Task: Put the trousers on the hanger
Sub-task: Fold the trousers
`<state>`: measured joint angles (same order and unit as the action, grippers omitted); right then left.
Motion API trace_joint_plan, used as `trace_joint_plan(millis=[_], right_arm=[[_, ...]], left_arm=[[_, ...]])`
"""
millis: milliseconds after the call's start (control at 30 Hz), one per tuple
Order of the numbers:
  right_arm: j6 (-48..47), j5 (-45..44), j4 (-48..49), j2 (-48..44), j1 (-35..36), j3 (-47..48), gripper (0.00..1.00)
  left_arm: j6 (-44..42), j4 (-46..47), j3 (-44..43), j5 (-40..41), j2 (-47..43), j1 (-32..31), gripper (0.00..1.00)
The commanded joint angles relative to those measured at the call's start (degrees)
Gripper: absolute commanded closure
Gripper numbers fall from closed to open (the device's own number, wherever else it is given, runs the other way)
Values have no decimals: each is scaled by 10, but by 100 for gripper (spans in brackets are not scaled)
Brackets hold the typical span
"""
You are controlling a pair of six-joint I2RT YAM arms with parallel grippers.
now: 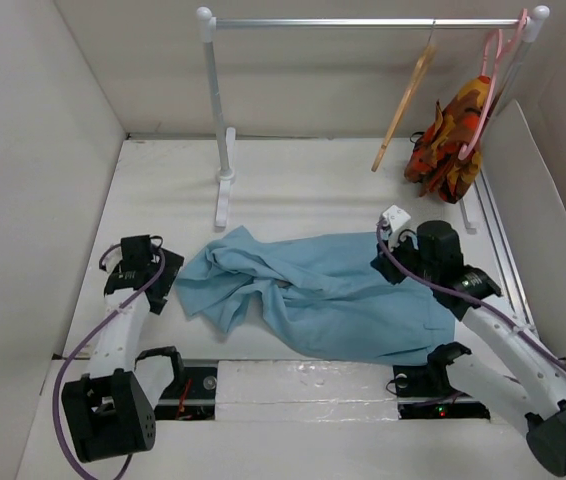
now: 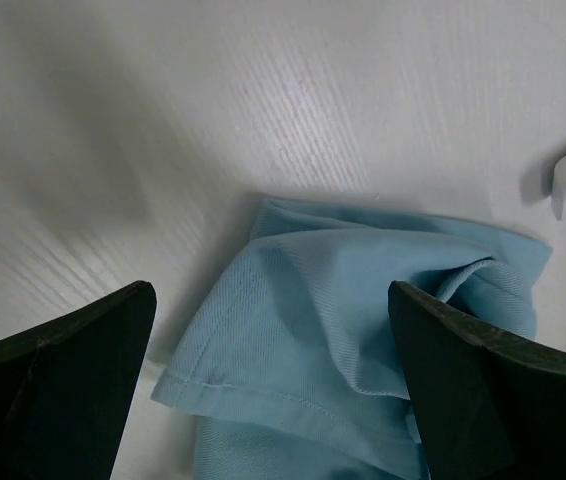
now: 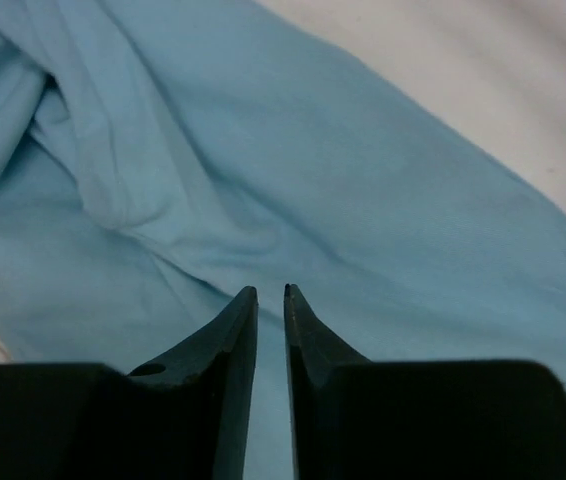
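1. Top external view: the trousers [image 1: 323, 295] are seen lying crumpled on the table [image 1: 293, 190], spread between the two arms, with the folds bunched toward the left.
2. The hanger [image 1: 406, 105] is hung by its metal hook on the rail [image 1: 363, 22] of a white rack at the far side. It is tilted and well apart from the trousers.
3. A pink hanger [image 1: 490, 80] is hung on the same rail, just to the right, and an orange, red and yellow patterned garment [image 1: 450, 145] is carried on it.
4. The left hand [image 2: 271, 295] is held wide open, low over the table. A stitched hem corner of the trousers is framed between its dark fingers [image 2: 73, 350]; whether the cloth is touched cannot be told.
5. The right hand [image 3: 270, 290] is drawn together to a thin slit and is held over a smoother stretch of the trousers. Whether its tips touch the cloth cannot be told.
6. A small white block [image 1: 395, 216] is carried on the right arm; the dark marks on it are too small to be read.
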<state>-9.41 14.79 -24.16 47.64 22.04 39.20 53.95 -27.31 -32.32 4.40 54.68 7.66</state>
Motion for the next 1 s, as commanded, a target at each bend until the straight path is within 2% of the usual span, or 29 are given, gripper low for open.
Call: trace_joint_plan(millis=[0, 133, 233, 333, 367, 433, 567, 633, 767, 900, 967], right_arm=[[-3, -10, -4, 8, 45, 1, 78], [4, -7, 17, 16, 72, 2, 67], [1, -5, 15, 24, 77, 3, 66], [-2, -21, 3, 26, 83, -2, 66], [-3, -27, 3, 25, 83, -4, 66], [-4, -36, 3, 20, 83, -10, 65], [-5, -33, 11, 20, 77, -20, 59], [-5, -34, 8, 25, 77, -23, 58], [-8, -26, 19, 37, 71, -43, 57], [-10, -22, 31, 44, 65, -53, 57], [-14, -19, 32, 47, 59, -54, 57]], left_arm=[[37, 66, 18, -98, -1, 17, 3], [109, 127, 62, -133, 0, 17, 16], [115, 146, 69, -138, 9, 17, 18], [127, 170, 83, -144, 13, 17, 28], [130, 176, 89, -140, 15, 17, 39], [132, 193, 95, -122, 20, 17, 56], [129, 221, 72, -106, 37, 17, 100], [111, 210, 6, -107, 42, 17, 100], [69, 158, -197, -66, 25, -21, 100], [35, 147, -312, -65, -1, -21, 100], [-5, 141, -341, -31, -7, -29, 100]])
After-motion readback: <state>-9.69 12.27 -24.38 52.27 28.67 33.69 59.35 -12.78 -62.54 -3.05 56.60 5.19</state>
